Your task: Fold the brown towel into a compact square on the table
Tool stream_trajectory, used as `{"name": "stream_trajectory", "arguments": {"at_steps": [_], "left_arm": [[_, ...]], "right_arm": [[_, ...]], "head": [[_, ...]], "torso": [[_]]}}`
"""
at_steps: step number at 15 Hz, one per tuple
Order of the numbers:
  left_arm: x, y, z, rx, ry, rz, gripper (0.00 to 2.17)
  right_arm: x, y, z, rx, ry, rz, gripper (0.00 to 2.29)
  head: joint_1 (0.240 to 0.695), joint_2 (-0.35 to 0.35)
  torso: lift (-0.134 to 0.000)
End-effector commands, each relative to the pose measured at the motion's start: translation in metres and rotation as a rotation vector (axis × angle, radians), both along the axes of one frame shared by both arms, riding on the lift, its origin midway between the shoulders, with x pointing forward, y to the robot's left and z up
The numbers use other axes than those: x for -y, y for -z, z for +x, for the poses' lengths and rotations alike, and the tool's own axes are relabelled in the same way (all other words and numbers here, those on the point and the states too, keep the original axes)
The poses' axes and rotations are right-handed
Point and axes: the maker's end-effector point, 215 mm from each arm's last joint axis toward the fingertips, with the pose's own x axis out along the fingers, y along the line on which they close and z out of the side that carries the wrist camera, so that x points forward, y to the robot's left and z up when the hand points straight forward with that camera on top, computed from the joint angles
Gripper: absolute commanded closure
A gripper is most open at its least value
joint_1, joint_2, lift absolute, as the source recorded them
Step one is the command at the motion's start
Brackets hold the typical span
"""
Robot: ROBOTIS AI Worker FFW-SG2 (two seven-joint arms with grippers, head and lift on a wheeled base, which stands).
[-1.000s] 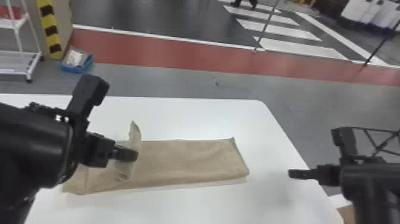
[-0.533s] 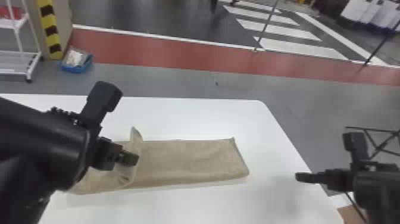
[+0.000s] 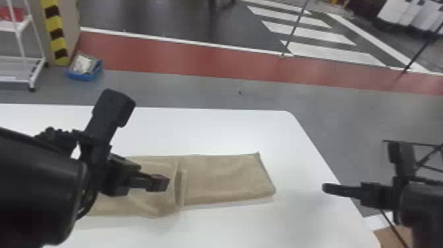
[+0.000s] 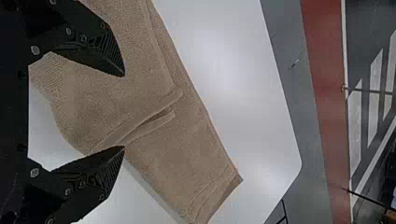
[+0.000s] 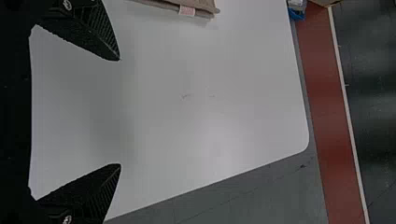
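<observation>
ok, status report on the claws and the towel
Left claw open, over brown towel, possibly in the way. Right claw open, off towel's right end. Towel part-folded on table.

Room lies right of the towel (image 3: 227,178), which the left gripper (image 3: 160,183) overhangs.

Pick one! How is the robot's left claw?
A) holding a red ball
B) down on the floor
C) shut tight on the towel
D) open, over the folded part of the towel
D: the left claw has its two fingers spread apart, with the folded-over part of the brown towel lying below.
</observation>
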Motion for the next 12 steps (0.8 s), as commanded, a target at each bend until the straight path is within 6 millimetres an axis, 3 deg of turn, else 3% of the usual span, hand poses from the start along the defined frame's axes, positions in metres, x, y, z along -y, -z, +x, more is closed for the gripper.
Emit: {"name": "stream_trajectory", "arguments": {"at_steps": [1, 4, 7, 11, 12], "left_arm": [[-0.018, -0.009, -0.007, 0.012, -0.051, -0.045, 0.03], [-0.062, -0.029, -0.014, 0.021, -0.135, -0.164, 0.04], [-0.11, -0.041, -0.026, 0.025, -0.223, -0.263, 0.04], [-0.196, -0.042, -0.041, 0.027, -0.344, -0.308, 0.07], [-0.212, -0.044, -0.043, 0.031, -0.362, -0.319, 0.07]], "right_arm": [[-0.048, -0.018, 0.0, 0.027, 0.01, 0.097, 0.07], [-0.141, -0.034, 0.017, 0.058, -0.051, 0.202, 0.07], [-0.234, -0.032, 0.037, 0.077, -0.145, 0.27, 0.15], [-0.297, -0.015, 0.038, 0.013, -0.265, 0.179, 0.26], [-0.309, -0.007, 0.034, -0.008, -0.286, 0.166, 0.26]], "head": [[0.695, -0.35], [0.695, -0.35], [0.695, -0.35], [0.695, -0.197], [0.695, -0.115]], "torso": [[-0.124], [-0.124], [-0.124], [-0.124], [-0.124]]}}
